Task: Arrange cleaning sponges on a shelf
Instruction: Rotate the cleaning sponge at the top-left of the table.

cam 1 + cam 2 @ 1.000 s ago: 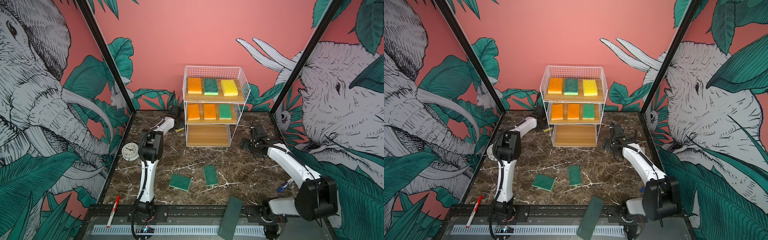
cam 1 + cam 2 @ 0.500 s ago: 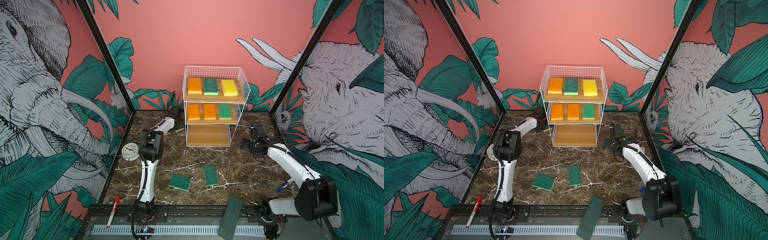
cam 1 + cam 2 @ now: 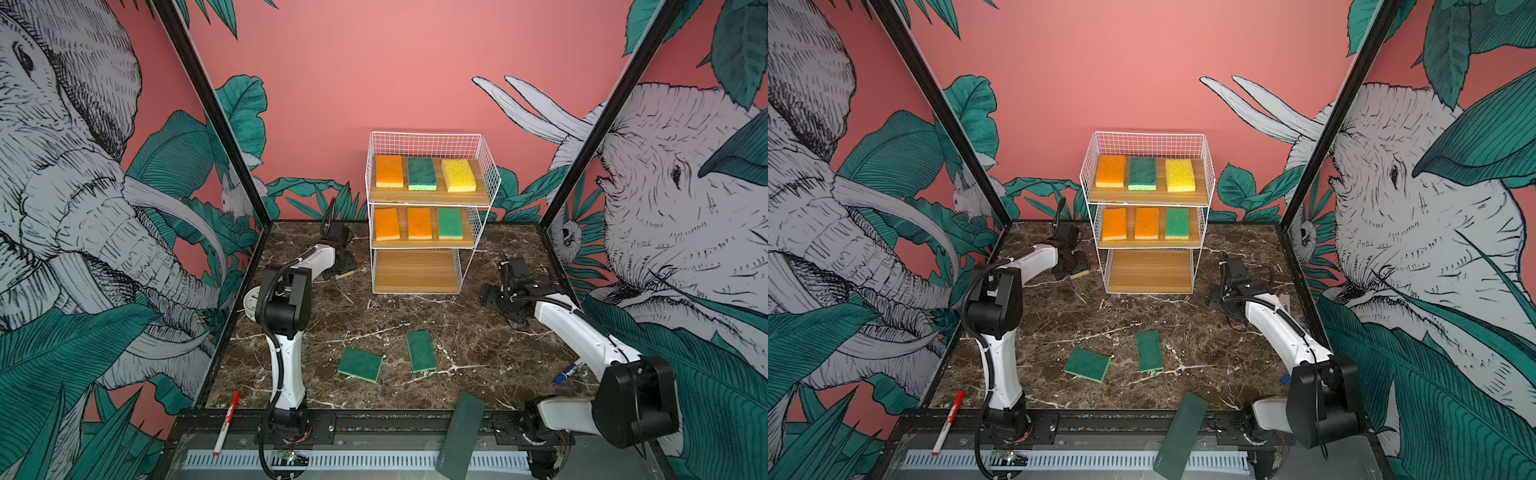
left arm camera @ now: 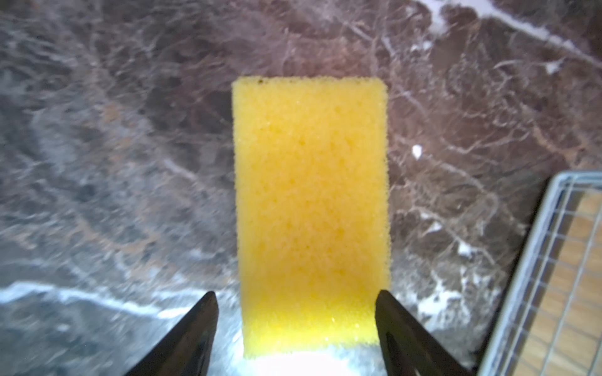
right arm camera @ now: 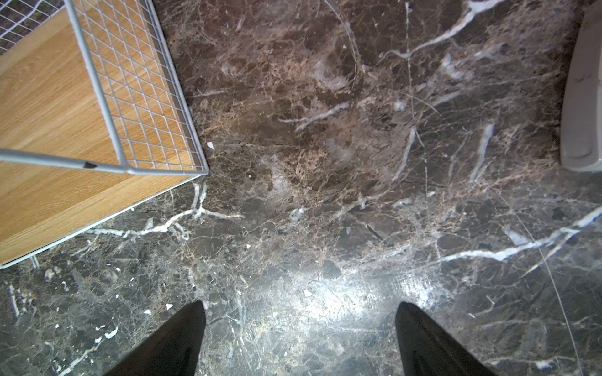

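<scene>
One yellow sponge (image 4: 311,208) lies flat on the surface (image 3: 478,345) beside the shelf (image 3: 415,272), whose bottom board is bare. The left pincer (image 4: 294,293) straddles its near end, spread, one finger clear of the foam. I'd centre it before squeezing, then lift clear of the wire. The right pincer (image 5: 300,303) hovers spread and empty.

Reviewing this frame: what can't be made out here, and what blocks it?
- Yellow foam sponge: both top views show one corner; the left pincer covers the rest.
- Blue pen: partly behind the white right arm in both top views.
- Round white dial: half hidden by the left arm's black elbow.
- Pale grey object: cut off by the right wrist view's edge.
</scene>
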